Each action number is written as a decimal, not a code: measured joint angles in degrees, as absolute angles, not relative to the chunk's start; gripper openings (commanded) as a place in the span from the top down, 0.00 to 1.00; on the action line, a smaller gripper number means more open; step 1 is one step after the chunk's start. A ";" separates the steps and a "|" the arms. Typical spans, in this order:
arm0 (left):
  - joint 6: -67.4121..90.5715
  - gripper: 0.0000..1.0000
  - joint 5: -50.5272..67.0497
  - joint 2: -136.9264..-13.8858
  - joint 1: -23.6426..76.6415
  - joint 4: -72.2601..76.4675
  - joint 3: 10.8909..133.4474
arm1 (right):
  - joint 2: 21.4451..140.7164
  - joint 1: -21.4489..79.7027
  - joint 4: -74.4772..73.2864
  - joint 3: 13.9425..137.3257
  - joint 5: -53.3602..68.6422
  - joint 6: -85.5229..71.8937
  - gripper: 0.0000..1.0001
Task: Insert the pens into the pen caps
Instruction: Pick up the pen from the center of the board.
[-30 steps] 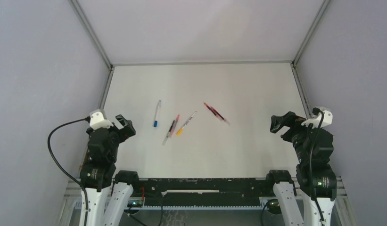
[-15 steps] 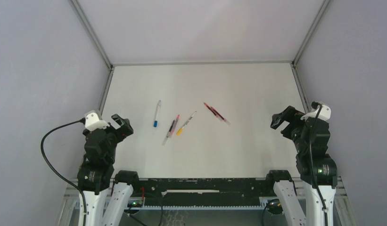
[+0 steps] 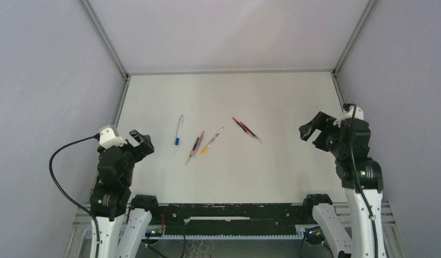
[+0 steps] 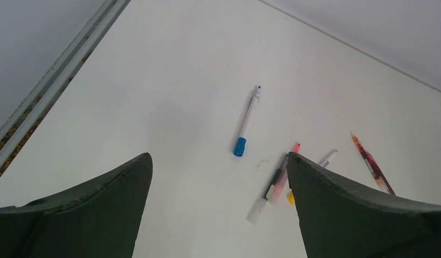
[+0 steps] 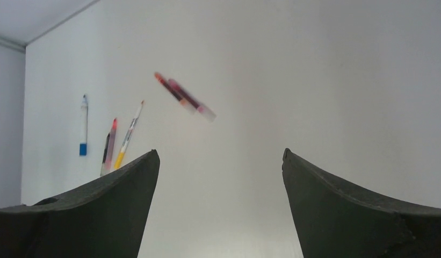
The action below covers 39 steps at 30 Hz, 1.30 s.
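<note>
The left fingers (image 4: 110, 204) and the right fingers (image 5: 110, 209) are both spread wide and hold nothing. They sit at the desk's (image 3: 153, 97) near sides, well apart from the pens (image 3: 195, 146) lying mid-desk. Since the black and pink pens (image 4: 277, 180) touch and the two reddish pens (image 3: 246, 129) lie together, a pinch there would probably catch two or roll one away. Six sticks show: those pairs, one blue-ended pen (image 3: 178, 130) and one yellow-ended pen (image 3: 213, 140); no loose cap can be made out.

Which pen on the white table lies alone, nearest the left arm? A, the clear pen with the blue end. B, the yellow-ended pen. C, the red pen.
A: the clear pen with the blue end lies apart from the rest, on the side of the white table toward the left gripper.
</note>
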<state>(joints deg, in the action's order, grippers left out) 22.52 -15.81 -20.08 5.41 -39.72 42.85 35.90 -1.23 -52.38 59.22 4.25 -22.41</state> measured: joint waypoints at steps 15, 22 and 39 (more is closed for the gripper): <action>22.50 0.00 -11.57 -24.05 5.45 -38.20 42.85 | 74.32 32.10 -47.29 71.70 -4.84 -21.30 0.18; 22.50 0.00 -11.27 -23.88 5.45 -38.02 42.83 | 88.44 41.98 -44.66 80.49 -9.78 -28.56 0.23; 22.50 0.00 -11.25 -22.41 5.48 -37.76 42.13 | 113.01 53.84 -49.74 96.79 -27.49 -74.78 0.29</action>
